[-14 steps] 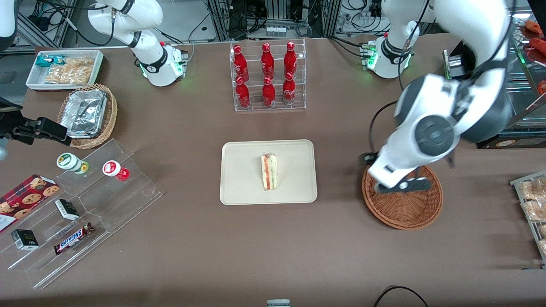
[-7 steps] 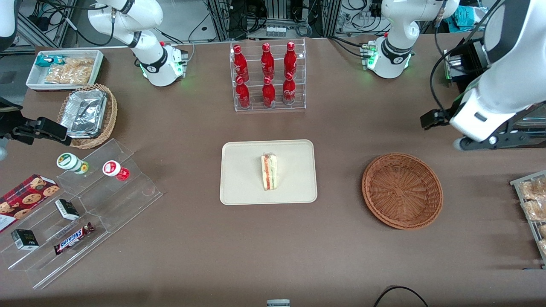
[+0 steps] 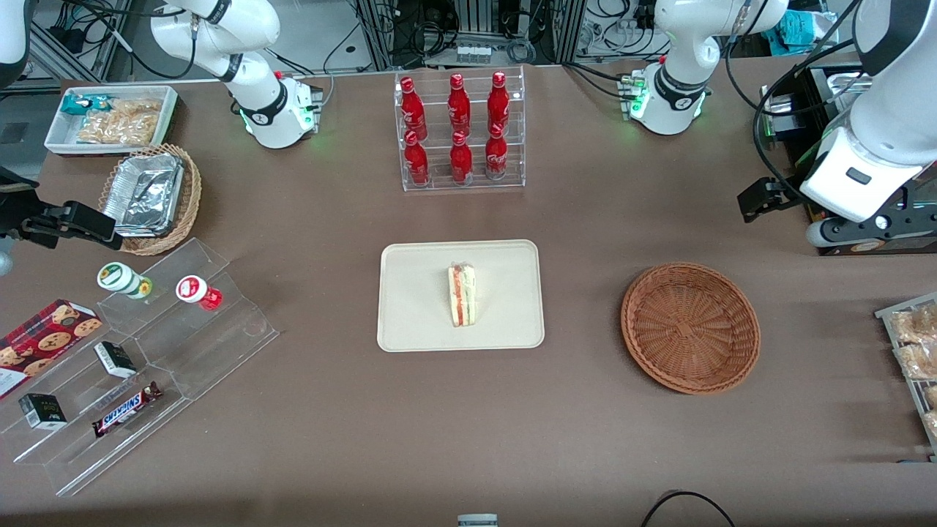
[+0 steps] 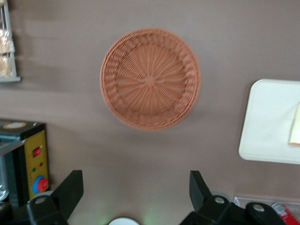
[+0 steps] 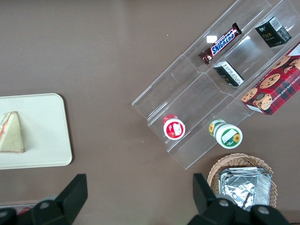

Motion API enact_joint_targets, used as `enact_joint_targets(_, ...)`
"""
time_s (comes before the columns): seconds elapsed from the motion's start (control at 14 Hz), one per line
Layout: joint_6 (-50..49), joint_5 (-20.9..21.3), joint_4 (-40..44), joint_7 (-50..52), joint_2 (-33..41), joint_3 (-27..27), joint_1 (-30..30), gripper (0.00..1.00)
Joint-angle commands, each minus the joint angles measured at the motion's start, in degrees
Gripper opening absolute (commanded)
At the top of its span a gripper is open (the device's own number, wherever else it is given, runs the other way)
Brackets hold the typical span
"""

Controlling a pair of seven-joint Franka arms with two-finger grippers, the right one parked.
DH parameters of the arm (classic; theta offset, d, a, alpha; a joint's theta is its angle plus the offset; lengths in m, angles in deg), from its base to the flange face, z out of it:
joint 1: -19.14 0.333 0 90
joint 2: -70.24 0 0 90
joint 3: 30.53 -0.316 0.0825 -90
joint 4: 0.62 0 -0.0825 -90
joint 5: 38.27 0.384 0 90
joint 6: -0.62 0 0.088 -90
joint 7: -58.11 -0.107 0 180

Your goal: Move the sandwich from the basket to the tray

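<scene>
Nearest the front camera, the basket (image 3: 690, 328) on the desk (image 3: 585, 454), round, woven, with nothing in it. A touch farther back and toward the middle, the tray (image 3: 410, 322), with the sandwich (image 3: 462, 294) standing on edge on it, long axis running from the camera toward the bottle rack (image 3: 461, 132), red and green filling showing along the top. Farther again, up over the working arm's end of the desk, the claw (image 4: 136, 197), lifted well clear of everything, fingers (image 4: 70, 187) spread wide apart and holding nothing. From the claw: basket almost directly below, sandwich well off sideways toward the parked arm's end. Looks like job done, wedge out of the basket and settled inside the tray's rim. Nothing left to reach for, by the look of it, just a retreat.
</scene>
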Motion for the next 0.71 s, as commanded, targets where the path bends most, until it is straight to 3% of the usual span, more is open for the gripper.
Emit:
enact_joint_targets(0.0,0.87,-2.75,0.35,-0.73,1.31,-0.09,2.09,1.0)
enact_joint_targets(0.64,0.78,-5.92,-4.3,-5.39,5.54,-0.27,4.2,1.0)
